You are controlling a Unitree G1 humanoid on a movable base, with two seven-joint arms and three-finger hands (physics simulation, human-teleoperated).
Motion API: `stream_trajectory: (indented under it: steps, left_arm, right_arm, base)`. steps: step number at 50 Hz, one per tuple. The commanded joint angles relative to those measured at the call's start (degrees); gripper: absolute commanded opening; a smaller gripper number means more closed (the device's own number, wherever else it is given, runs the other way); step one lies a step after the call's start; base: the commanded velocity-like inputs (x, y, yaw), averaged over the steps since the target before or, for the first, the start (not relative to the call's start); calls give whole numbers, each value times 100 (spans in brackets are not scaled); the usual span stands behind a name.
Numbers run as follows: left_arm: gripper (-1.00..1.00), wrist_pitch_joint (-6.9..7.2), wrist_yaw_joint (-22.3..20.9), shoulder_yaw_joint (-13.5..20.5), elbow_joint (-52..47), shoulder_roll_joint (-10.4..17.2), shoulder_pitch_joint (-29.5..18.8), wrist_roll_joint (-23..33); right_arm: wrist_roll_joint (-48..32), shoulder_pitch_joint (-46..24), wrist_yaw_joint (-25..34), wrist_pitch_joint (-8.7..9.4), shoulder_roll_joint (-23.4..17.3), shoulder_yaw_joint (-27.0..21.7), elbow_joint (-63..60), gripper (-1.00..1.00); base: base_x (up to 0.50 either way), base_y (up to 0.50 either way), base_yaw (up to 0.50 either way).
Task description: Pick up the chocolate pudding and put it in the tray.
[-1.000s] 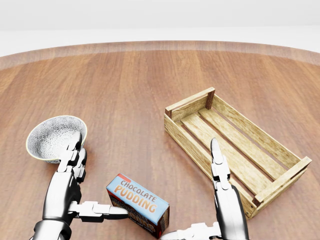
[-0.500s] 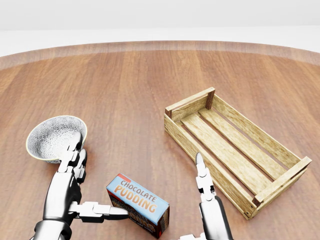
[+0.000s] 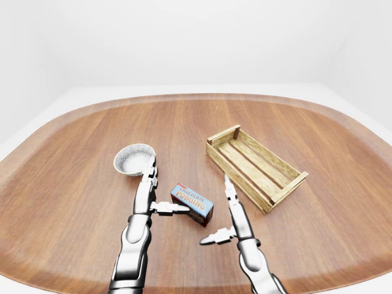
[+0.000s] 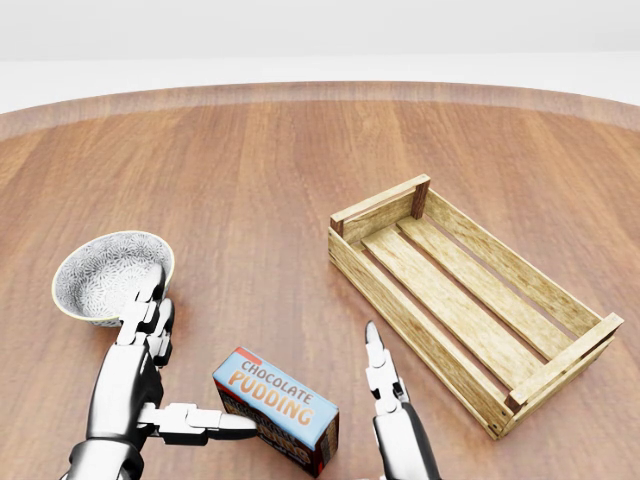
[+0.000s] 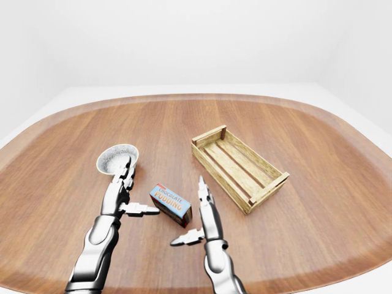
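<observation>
Both open hands, left hand (image 4: 150, 345) and right hand (image 3: 225, 211), flank the chocolate pudding (image 4: 277, 408); next, squeeze it, lift toward tray (image 4: 470, 300).

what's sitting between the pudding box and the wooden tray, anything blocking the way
No loose object blocks it. Between the chocolate pudding and the tray lies bare table, with only the open right hand standing upright in that gap. The bowl is off on the other side, beside the left hand.
</observation>
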Motion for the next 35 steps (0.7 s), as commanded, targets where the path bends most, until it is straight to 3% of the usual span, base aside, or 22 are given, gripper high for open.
stream_trajectory:
  steps: [1,14,35]
  left_arm:
    - [100,55,-88,31,-15,-16,-7,-182]
    - [100,109,-85,20,-83,-18,9,-181]
    - [100,42,-92,25,8,-15,-13,-175]
  right_arm:
    - [-137,-131,-71,0,51,56,410,100]
    - [-337,-391,-108,0,199,-2,942,100]
    - [-487,-700,-195,0,325,-212,1725,100]
  base:
    - [0,0,0]
    - [0,0,0]
    - [0,0,0]
